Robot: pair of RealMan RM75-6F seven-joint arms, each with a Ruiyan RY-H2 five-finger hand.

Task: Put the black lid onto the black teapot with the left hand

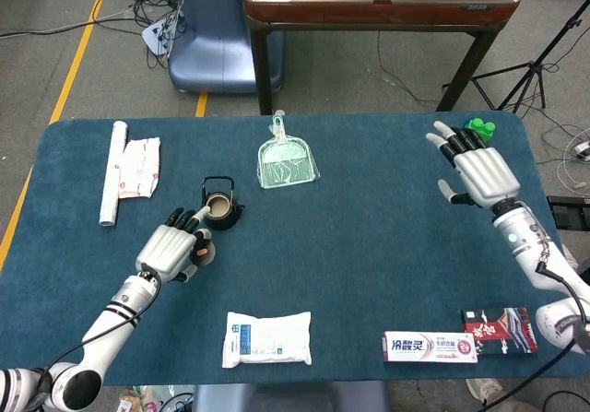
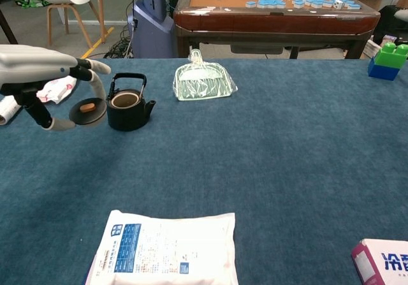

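The black lid (image 2: 87, 110) is up off the counter (image 2: 287, 151), pinched in the left hand (image 2: 38, 74) between thumb and a finger, just left of the black teapot (image 2: 129, 104), whose mouth is uncovered. The teapot sits on the blue counter near a clear plastic dustpan (image 2: 202, 83). Way over on the other side, the right hand (image 1: 477, 170) hangs with fingers spread, holding nothing, by the green toy block (image 1: 479, 127).

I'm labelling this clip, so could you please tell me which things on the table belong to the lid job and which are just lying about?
Job: lid, held by left hand; teapot.

Lying about: dustpan, white pouch, toothpaste box, toy bricks, paper roll.
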